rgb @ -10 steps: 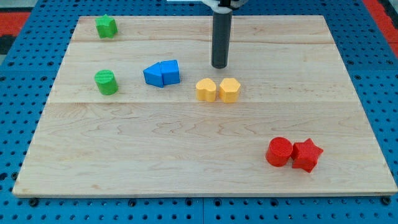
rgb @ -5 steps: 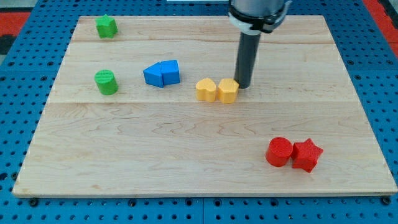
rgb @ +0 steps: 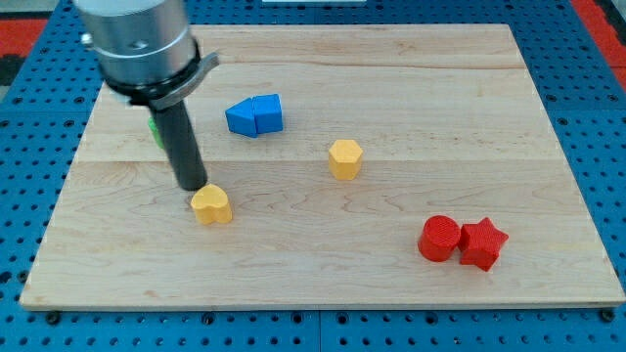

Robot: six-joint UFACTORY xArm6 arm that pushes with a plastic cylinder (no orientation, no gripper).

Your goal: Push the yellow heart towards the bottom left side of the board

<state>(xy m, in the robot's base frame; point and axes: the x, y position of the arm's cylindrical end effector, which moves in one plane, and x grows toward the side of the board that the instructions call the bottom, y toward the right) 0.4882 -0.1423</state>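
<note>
At the view's far left, a green block (rgb: 154, 129) peeks out from behind the arm (its shape cannot be made out, since the rod covers most of it). My tip (rgb: 192, 187) rests on the wooden board (rgb: 293, 264) left of centre; it is a plain rod with no jaws to open or close, so it clamps nothing. Its end sits right at the upper-left edge of the yellow heart (rgb: 211, 205), touching or as good as touching it. The heart itself lies in the board's lower left part, well short of the corner.

Further right, near the view's top, two blue blocks (rgb: 254, 114) sit pressed together, side by side. Right of them and lower, a yellow hexagonal block (rgb: 344, 158) stands alone near the middle of the board, well apart from the heart. At the lower right, a red cylinder (rgb: 439, 238) touches a red star (rgb: 482, 242) just beside it.
</note>
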